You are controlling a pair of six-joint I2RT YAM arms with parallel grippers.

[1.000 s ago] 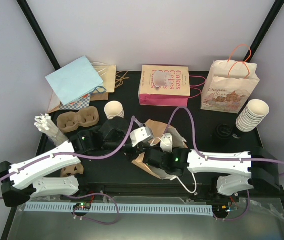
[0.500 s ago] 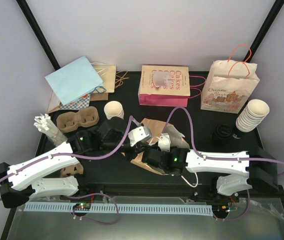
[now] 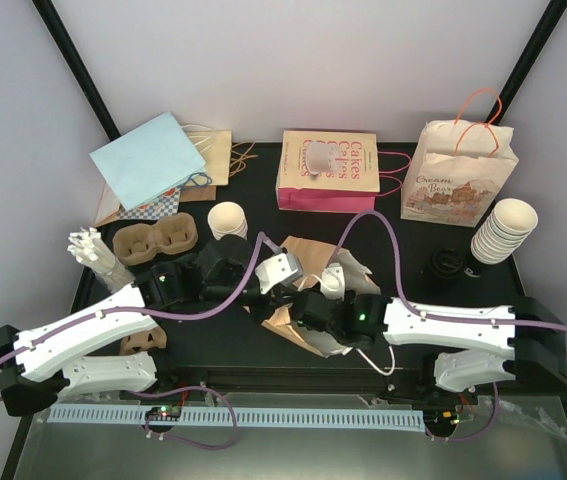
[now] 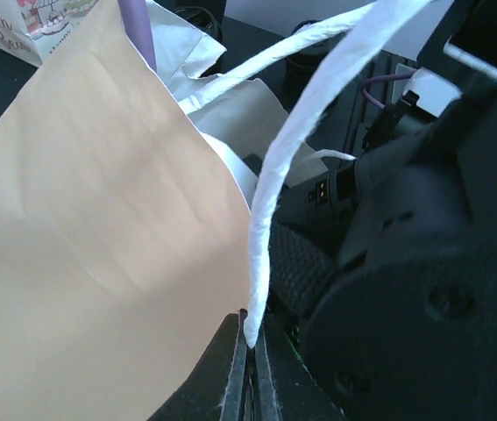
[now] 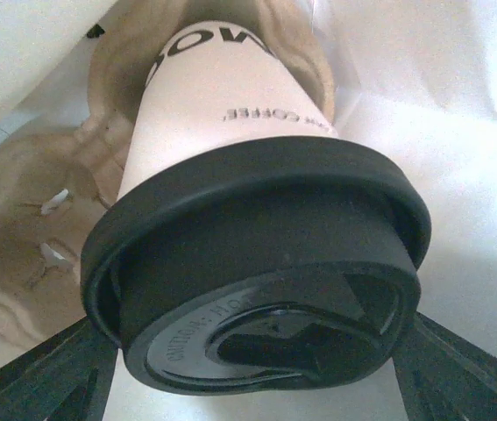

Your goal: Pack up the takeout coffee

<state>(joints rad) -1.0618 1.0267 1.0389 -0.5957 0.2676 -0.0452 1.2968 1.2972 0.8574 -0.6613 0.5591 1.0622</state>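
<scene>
Top view is fixed high behind the arm bases and tilted down, so the whole table [image 3: 213, 345] is covered. Left wrist view is held hard against the brown bag [image 4: 81, 228] and its white handle [image 4: 270, 219], aimed toward the table's far right. Right wrist view is aimed straight at the cup [image 5: 222, 114] at very close range; the frame is filled. The bag is shared by the top and left wrist views.

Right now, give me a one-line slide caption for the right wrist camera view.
Lidded takeout coffee cup seated in pulp carrier, right gripper straddling its black lid.
</scene>
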